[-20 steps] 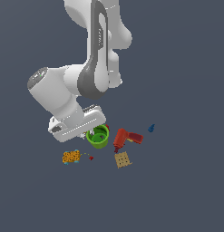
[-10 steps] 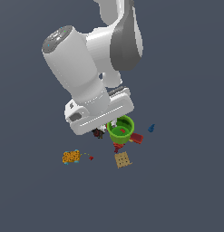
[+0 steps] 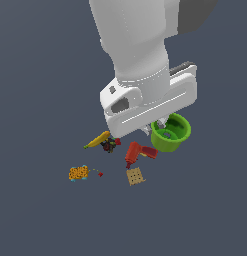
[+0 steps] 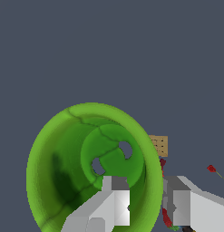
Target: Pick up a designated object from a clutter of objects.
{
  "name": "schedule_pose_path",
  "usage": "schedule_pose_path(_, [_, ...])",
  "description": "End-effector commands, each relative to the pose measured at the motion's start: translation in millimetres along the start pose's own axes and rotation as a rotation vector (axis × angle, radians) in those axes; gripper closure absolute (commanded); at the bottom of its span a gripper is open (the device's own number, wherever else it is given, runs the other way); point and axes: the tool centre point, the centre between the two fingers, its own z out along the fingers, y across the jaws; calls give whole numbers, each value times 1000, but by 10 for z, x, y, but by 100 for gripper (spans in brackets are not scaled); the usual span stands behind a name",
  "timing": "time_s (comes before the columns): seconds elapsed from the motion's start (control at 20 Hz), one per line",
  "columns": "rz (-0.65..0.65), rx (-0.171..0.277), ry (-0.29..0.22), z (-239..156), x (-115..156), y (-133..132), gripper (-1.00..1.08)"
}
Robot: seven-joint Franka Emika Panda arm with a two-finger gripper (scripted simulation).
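Observation:
The designated object, a lime-green round cup (image 3: 171, 132), hangs in the air, tilted, well above the clutter. My gripper (image 3: 162, 127) is shut on its rim; one finger sits inside the cup and the other outside. In the wrist view the cup (image 4: 72, 158) takes up the lower left of the frame, open side toward the camera, with two holes in its bottom. A white finger (image 4: 115, 201) presses inside the wall, the other finger (image 4: 186, 206) outside. On the floor below lie the yellow banana (image 3: 97, 139), dark berries (image 3: 109, 145), red drill (image 3: 137, 152), tan waffle square (image 3: 135, 176) and orange block (image 3: 78, 173).
A small red piece (image 3: 100, 174) lies between the orange block and the waffle. The waffle square (image 4: 158, 145) and a red bit (image 4: 211, 169) show past the cup in the wrist view. The large white arm (image 3: 140, 55) fills the upper part of the exterior view.
The gripper has risen with the green cup in it, lifting it away from the clutter and toward the exterior view's right. The arm now looms much larger in the exterior view.

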Motion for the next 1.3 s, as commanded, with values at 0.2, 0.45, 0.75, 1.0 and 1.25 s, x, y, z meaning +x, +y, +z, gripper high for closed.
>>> schedule_pose_path(0.2, [1, 0, 2, -319, 342, -530, 108])
schedule_pose_path(0.45, [1, 1, 3, -491, 545, -827, 108])
schedule_pose_path(0.75, [1, 1, 3, -619, 701, -1043, 108])
schedule_pose_path(1.0, [0, 2, 3, -675, 774, -1139, 108])
schedule_pose_path(1.25, [-1, 2, 3, -698, 806, -1178, 108])
